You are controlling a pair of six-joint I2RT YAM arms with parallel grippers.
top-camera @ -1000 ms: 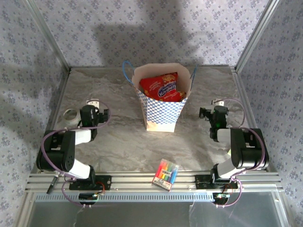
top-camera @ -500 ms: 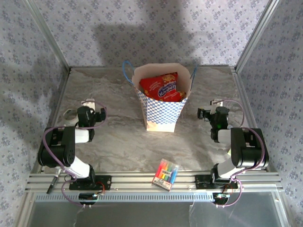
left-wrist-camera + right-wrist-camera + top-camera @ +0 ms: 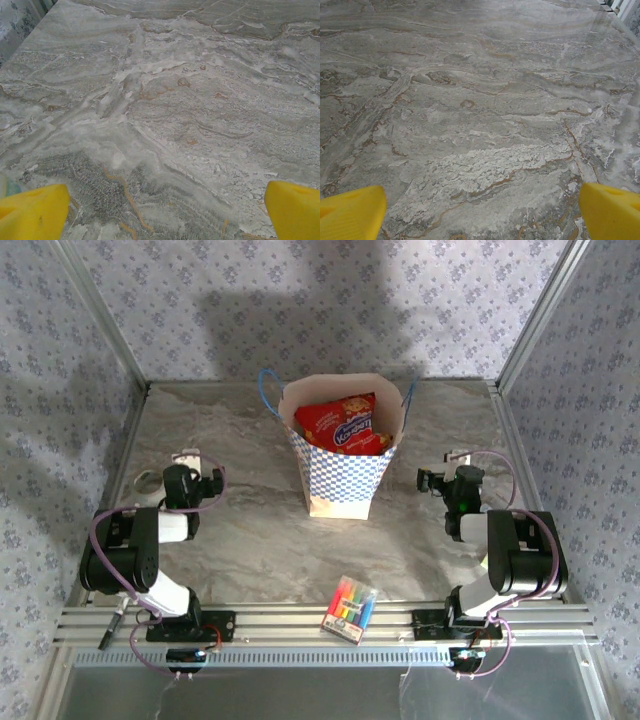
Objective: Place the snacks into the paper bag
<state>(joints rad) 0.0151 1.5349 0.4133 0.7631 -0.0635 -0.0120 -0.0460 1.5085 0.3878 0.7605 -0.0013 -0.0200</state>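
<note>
The tan paper bag (image 3: 338, 468) with its blue-white checkered band stands upright and open at the table's middle. A large red cookie bag (image 3: 345, 424), one of the snacks, sits inside it, and anything under it is hidden. My left gripper (image 3: 200, 472) rests low to the bag's left, open, its yellow fingertips (image 3: 33, 212) wide apart over bare marble. My right gripper (image 3: 440, 470) is to the bag's right, also open, with yellow fingertips (image 3: 613, 211) spread and nothing between them.
A clear flat pack of coloured markers (image 3: 350, 608) lies near the front rail. A white ring (image 3: 146, 480) sits beside the left arm, partly covered by it. A dark pen (image 3: 112, 628) lies at the front left. Patterned walls enclose the grey marble table (image 3: 250, 530).
The left arm shifted slightly to the left, covering more of the white ring, then stopped. The right arm also shifted slightly to the left; the bag and the marker pack have not moved.
</note>
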